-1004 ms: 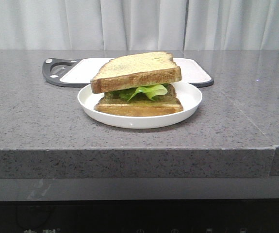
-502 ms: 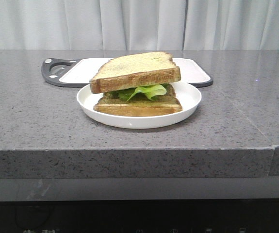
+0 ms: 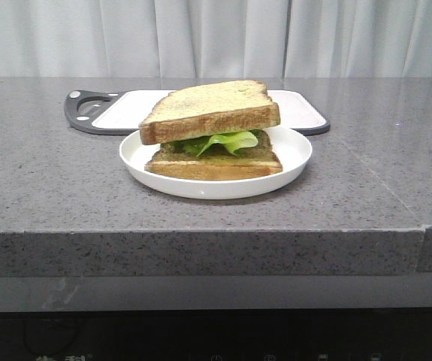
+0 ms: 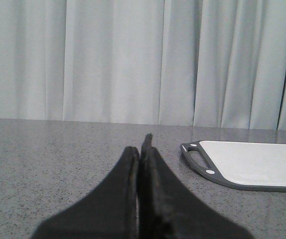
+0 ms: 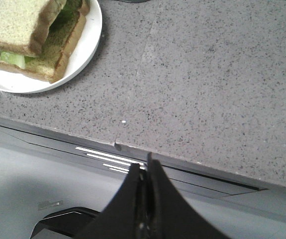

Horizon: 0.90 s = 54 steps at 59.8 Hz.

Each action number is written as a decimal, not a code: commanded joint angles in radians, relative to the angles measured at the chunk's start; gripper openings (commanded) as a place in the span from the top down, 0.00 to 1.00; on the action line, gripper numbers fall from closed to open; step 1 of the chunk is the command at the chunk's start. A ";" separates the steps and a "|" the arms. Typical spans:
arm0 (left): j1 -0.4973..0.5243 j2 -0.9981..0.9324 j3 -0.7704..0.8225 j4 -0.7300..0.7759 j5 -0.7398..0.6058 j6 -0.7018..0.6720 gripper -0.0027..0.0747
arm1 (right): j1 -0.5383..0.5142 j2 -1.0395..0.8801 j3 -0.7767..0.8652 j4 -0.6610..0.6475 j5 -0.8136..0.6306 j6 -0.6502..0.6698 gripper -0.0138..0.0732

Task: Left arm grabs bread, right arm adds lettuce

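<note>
Bread [image 3: 214, 107] tops your lettuce [image 3: 227, 141] on the plate [image 3: 294, 150] near the table's front edge; both grippers [image 4: 142, 149] [image 5: 145, 167] are pressed together, empty.

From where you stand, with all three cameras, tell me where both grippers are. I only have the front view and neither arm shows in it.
Observer: The left gripper is shut and empty, low over the counter, well short of the cutting board.
Operator: Now the right one.
Observer: The right gripper is shut and empty too, off the counter's front edge, apart from the plate.
Operator: Report the sandwich from that wrist.
Observer: The bread lies on top, with the lettuce peeking out beneath.
</note>
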 commanded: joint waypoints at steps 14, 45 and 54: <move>0.003 -0.020 0.005 0.000 -0.081 -0.008 0.99 | -0.002 -0.003 -0.031 -0.002 -0.052 -0.001 0.98; 0.003 -0.020 0.005 0.000 -0.081 -0.008 0.99 | -0.002 -0.003 -0.031 -0.004 -0.052 -0.001 0.98; 0.003 -0.020 0.005 0.000 -0.081 -0.008 0.99 | -0.003 -0.050 0.031 -0.078 -0.206 -0.012 0.98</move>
